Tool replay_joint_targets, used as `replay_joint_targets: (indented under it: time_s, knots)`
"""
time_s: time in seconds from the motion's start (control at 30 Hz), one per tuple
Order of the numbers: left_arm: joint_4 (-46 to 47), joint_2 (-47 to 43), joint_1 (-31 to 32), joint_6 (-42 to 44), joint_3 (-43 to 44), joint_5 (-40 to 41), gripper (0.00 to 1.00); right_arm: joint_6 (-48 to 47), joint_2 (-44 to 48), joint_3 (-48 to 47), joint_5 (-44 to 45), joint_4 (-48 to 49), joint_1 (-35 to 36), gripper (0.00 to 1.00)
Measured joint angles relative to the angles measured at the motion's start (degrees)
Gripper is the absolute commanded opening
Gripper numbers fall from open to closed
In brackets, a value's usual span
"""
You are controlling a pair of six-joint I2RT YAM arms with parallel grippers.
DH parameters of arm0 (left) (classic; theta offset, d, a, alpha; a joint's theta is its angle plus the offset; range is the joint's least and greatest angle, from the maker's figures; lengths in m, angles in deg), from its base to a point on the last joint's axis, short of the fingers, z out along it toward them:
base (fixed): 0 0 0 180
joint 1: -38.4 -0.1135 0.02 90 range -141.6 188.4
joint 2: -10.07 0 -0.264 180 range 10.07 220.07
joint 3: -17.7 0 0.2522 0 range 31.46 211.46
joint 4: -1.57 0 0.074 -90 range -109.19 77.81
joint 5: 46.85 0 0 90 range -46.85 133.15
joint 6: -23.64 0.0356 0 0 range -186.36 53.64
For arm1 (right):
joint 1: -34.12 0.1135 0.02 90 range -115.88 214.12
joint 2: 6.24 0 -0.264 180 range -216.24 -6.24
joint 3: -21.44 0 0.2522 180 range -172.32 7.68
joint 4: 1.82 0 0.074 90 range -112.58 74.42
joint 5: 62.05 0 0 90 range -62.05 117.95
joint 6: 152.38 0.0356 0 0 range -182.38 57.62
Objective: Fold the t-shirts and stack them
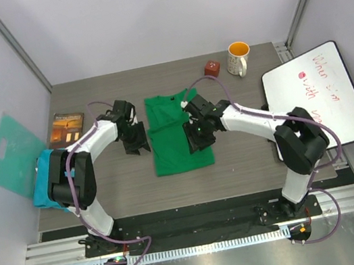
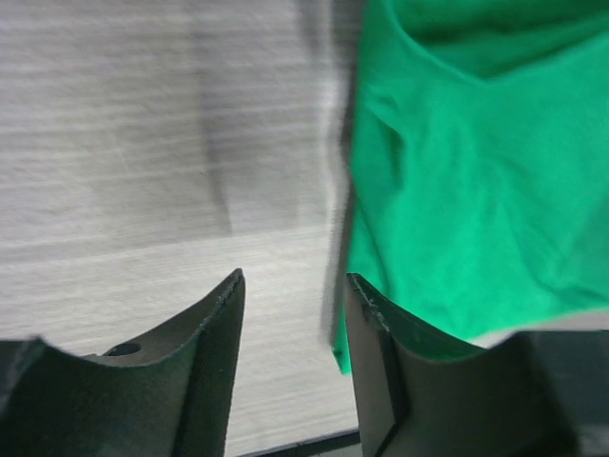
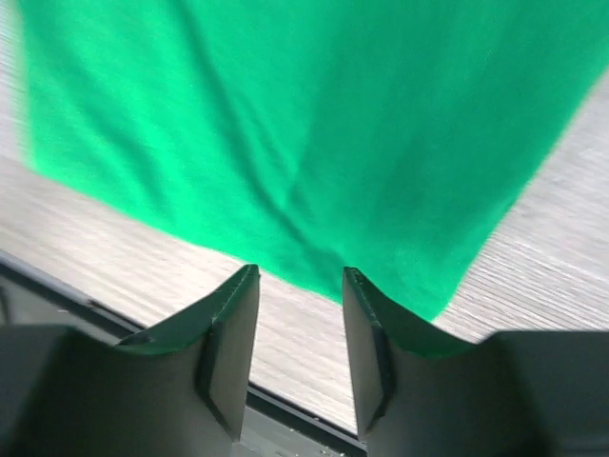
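Spreading across the whole middle of the overhead view is the grey wood-grain table (image 1: 250,160), and that is our stage. At the right edge sits the white rectangular whiteboard (image 1: 315,98) with red scribble on it.

Dead centre lies the bright green cloth t-shirt (image 1: 174,136), flat on the table with its neck end toward the top of the frame. Over at the left edge is the teal-blue cloth t-shirt (image 1: 43,180), bunched up and partly hidden behind the left arm's elbow, well apart from the green one. Just above it, the stiff flat teal board with a handle hole (image 1: 12,161) leans at the left wall, and the dark paperback book (image 1: 68,126) lies just to its right.

Now the claws. The left gripper (image 1: 137,145) hangs just beside the green shirt's left edge. From its wrist view, the left gripper (image 2: 290,281) is released: bare table shows through the gap, and the green shirt (image 2: 457,190) fills the right of the frame. The right gripper (image 1: 199,141) hovers over the shirt's lower right part. Its wrist view shows the right gripper (image 3: 300,276) released too, fingers parted and nothing between them, with the green shirt (image 3: 304,124) filling the upper frame.

At upper right stands the white spotted mug with a yellow inside (image 1: 239,57), and the small red cube (image 1: 211,68) sits just left of it.
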Motion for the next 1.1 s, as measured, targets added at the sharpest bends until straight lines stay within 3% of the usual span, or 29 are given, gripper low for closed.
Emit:
replay_joint_targets:
  time_s: [0.27,0.53,0.77,1.1]
  knots:
    - [1.4,-4.2,0.0,0.1,-3.1,-8.5,0.5,-0.2,8.8,-1.7,0.5,-0.1,-5.8,0.51]
    - [3.5,-3.9,0.0,-0.2,-8.7,-13.9,0.5,-0.2,10.4,11.0,-1.0,1.1,-14.6,0.57]
    - [5.4,-2.3,0.0,-0.5,-10.8,-16.1,0.5,-0.1,10.3,16.4,-4.9,3.3,-14.1,0.59]
    - [6.1,-1.9,0.0,-0.7,-11.9,-17.8,0.49,-0.2,5.4,16.5,-11.6,7.8,-14.3,0.59]
